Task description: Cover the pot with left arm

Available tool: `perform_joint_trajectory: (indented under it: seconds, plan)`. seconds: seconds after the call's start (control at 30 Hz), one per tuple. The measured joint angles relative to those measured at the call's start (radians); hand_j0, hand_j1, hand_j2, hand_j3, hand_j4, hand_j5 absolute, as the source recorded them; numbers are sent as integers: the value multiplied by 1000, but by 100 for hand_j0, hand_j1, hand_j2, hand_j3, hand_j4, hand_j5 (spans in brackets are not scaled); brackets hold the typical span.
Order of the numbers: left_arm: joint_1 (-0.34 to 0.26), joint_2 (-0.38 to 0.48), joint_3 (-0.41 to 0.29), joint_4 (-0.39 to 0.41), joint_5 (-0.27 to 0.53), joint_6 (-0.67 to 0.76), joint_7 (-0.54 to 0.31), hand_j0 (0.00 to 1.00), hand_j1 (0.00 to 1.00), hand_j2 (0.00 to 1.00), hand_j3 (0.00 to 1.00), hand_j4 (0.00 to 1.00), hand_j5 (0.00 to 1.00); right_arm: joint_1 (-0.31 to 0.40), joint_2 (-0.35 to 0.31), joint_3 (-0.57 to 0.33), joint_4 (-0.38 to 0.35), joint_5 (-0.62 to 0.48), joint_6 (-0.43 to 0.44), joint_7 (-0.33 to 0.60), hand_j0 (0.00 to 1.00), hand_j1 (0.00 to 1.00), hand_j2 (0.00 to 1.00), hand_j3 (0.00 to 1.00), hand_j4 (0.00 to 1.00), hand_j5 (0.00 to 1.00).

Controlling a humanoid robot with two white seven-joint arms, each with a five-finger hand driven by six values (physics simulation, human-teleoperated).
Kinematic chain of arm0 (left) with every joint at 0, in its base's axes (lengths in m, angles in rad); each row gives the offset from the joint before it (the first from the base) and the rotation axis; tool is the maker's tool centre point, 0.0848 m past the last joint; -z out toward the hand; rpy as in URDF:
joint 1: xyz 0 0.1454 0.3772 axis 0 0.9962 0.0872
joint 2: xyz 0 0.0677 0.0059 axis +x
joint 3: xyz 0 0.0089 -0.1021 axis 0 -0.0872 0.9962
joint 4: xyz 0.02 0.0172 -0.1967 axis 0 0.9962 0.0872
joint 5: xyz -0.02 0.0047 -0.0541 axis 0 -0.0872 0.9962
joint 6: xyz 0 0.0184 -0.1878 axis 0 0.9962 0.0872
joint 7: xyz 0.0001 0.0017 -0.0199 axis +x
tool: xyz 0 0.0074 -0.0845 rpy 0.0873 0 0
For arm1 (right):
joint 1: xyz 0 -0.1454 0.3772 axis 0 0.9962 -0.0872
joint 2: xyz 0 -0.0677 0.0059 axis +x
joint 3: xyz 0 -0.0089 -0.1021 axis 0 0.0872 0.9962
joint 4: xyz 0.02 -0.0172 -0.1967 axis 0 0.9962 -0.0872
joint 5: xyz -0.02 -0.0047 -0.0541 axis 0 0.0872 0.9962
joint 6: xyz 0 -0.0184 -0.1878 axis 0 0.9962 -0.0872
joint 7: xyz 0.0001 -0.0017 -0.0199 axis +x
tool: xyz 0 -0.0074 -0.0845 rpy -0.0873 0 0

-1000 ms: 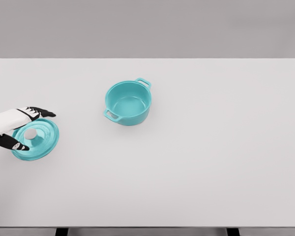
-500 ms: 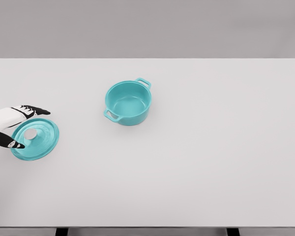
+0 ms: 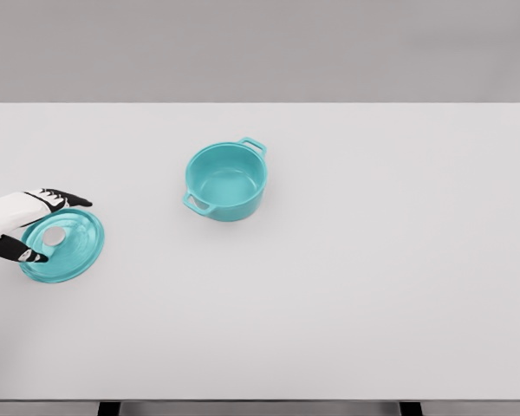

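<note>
Pot [image 3: 226,183], round glossy teal, stands uncovered; left hand [image 3: 22,227] spreads black fingers around its disc-shaped lid [image 3: 65,246].

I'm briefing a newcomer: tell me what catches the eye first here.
The open teal pot stands alone near the middle of the white table. At the left edge its matching lid lies flat, with the left hand at its left rim, fingers spread above and below the silver knob.
</note>
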Motion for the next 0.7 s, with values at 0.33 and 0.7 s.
perform_joint_trajectory:
  seconds: [0.33, 0.7]
  plan:
    - [3, 7, 1, 14, 3, 0, 5, 76, 76, 76, 76, 76, 76, 0, 0, 0, 0, 0, 0, 0, 100, 100, 100, 100, 100, 100]
    - [8, -1, -11, 21, 0, 0, 5, 64, 64, 64, 64, 64, 64, 0, 0, 0, 0, 0, 0, 0, 100, 100, 100, 100, 100, 100]
